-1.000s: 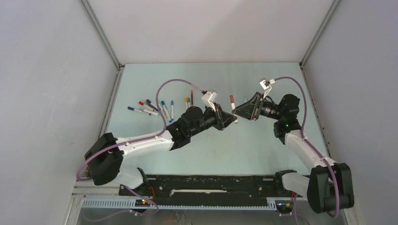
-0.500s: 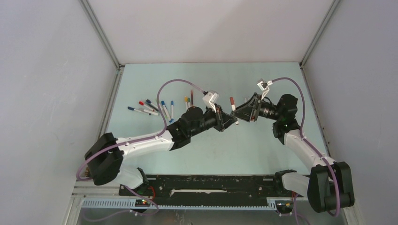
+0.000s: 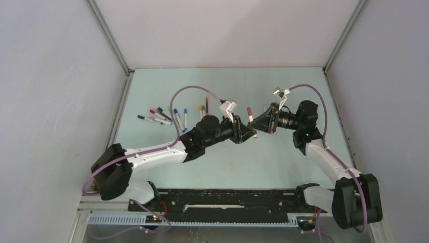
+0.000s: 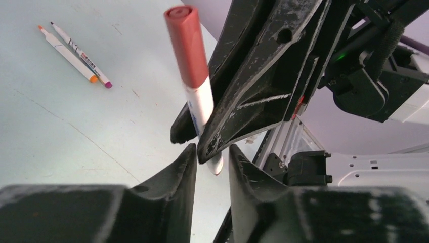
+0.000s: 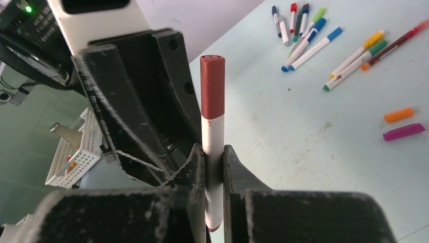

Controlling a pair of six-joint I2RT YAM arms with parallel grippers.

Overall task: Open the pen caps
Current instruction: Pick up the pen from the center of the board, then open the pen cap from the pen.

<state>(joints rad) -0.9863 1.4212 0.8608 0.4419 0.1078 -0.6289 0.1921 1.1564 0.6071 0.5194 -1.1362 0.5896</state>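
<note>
Above the pale table (image 3: 227, 162), right claw (image 5: 214, 153) pinches a pen (image 5: 212, 134), red cap (image 5: 212, 86) on; left claw (image 4: 212, 151) narrowly parted.

- red pen cap (image 5: 212, 86): smooth plastic, soft sheen
- white pen barrel (image 5: 213, 144): glossy plastic
- right gripper (image 5: 213, 153) fingers (image 5: 195, 169): matt black plastic, scuffed whitish along the edges
- left gripper (image 4: 212, 153) fingers (image 4: 177, 177): same matt, scratched black plastic
- table (image 5: 313, 142): matt, faintly scratched
</note>
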